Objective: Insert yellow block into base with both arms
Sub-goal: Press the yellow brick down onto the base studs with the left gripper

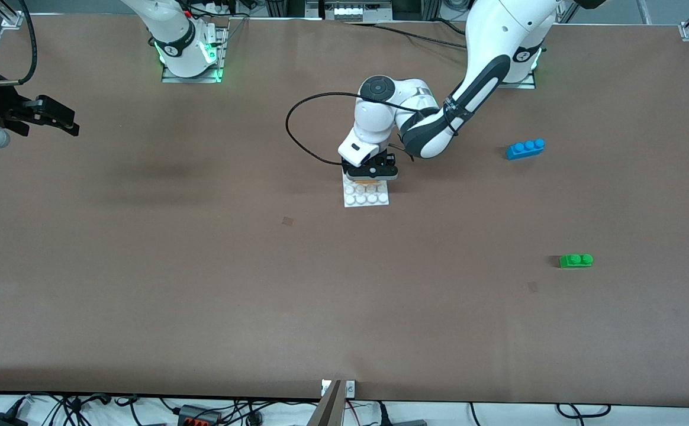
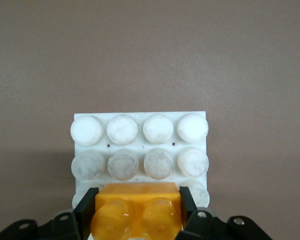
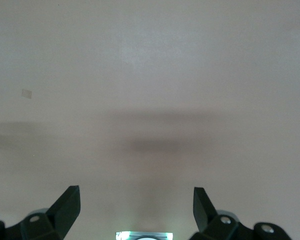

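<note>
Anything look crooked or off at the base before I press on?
Nothing stands out. The left tool holds the yellow block square over the base at its edge rows. The right tool waits open over bare table at its own end.

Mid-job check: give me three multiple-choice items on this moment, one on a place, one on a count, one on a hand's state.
1. The yellow block is: A on the base; B beside the blue brick; C under the right hand.
2. Loose bricks on the table: A none; B two; C four.
3. The left hand is: A open; B shut on the yellow block; C out of view.

A: the block sits at the base's edge row.
B: blue and green brick.
B: fingers flank the block.
</note>
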